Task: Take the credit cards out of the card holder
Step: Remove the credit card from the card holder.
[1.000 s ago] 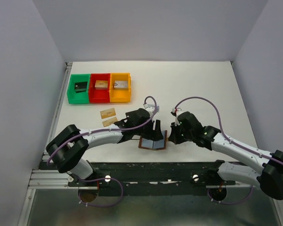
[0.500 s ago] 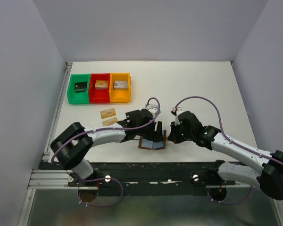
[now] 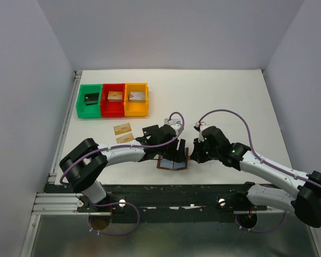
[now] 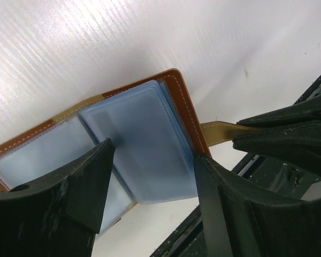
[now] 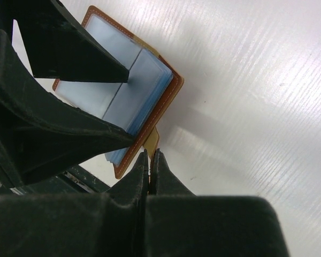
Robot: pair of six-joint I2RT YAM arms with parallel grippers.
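Card holder (image 3: 168,164) held above table (image 3: 230,101), credit cards (image 3: 122,129) left, bins (image 3: 113,112) behind

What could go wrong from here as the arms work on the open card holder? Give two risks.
1. The right gripper pinches only the thin snap tab of the card holder. A tug could slip it free, so the holder might shift.
2. The open left gripper straddles the pale blue pockets and may catch a sleeve rather than a card.

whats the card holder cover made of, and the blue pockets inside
The card holder cover looks like tan leather or faux leather, matte, with pale stitching along the edge. The inner pockets look like soft bluish plastic, translucent with a slight sheen.
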